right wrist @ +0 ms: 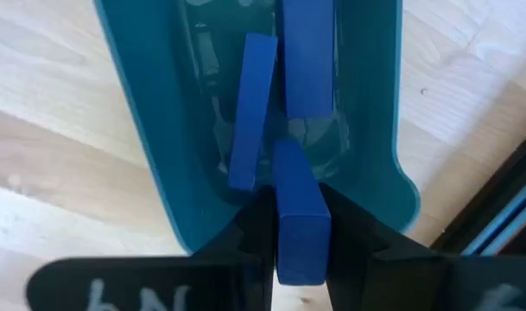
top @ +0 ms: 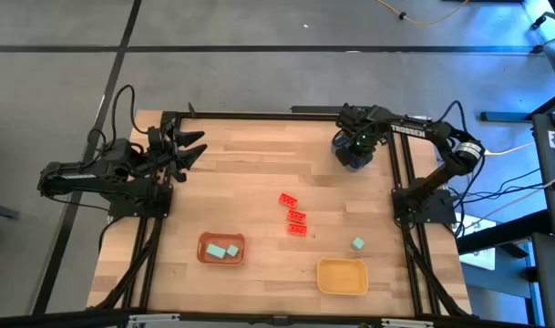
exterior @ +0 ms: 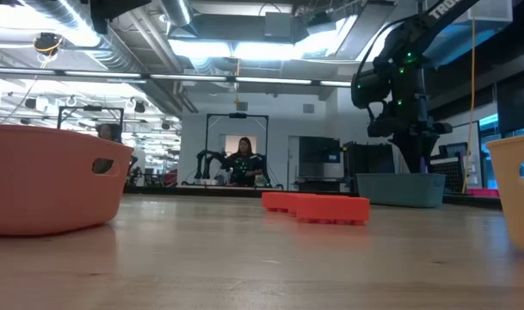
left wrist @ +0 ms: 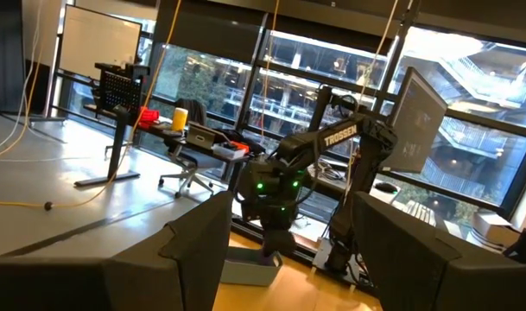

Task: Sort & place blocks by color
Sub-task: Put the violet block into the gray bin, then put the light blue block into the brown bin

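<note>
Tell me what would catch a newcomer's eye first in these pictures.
Probably the right gripper at the table's far right corner, shut on a blue-purple bar over the blue-grey cup, where two more bars already lie. Next, the three red bricks lined up mid-table, with a lone teal cube beside the yellow tray.
</note>
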Controlling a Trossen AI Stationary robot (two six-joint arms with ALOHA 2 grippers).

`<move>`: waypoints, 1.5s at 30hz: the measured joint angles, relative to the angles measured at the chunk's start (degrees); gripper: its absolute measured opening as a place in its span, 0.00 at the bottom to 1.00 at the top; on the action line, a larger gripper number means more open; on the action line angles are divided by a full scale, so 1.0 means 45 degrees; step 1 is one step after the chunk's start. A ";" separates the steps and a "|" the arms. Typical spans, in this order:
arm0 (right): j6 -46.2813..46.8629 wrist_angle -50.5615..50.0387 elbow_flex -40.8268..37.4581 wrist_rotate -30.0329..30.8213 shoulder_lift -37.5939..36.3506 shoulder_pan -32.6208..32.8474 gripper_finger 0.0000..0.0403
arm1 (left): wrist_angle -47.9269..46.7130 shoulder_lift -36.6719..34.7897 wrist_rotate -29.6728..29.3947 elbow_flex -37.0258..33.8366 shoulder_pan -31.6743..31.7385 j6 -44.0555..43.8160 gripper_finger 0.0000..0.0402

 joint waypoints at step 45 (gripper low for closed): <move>0.2367 1.2966 -0.3300 -0.0936 -0.8589 0.6256 0.45 | -0.0010 0.0005 0.0010 -0.0005 -0.0005 0.0010 0.58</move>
